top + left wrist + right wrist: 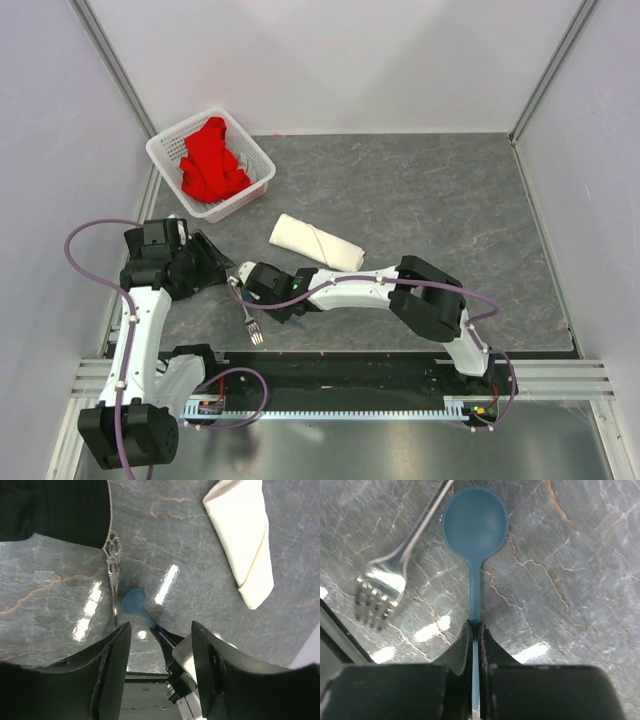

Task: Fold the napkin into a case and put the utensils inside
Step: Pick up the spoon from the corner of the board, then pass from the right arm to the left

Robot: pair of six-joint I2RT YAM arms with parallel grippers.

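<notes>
Cream-white soft fabric napkin [316,243], folded into a narrow case, is seen near the right gripper [475,636], apart from it. Thin silver metal fork [382,587], judged stiff and slippery, is seen just beside its fingertips. Small blue plastic spoon [475,522], judged light and rigid, is clamped by the handle in its closed jaws. The left gripper [161,630] is held open and empty.

The cream-white napkin [317,243] lies folded into a narrow layered strip, apart from the right gripper [475,632]. That gripper pinches the handle of the blue plastic spoon [475,525], bowl up and pointing ahead. The silver fork [385,590] lies flat just beside it.
</notes>
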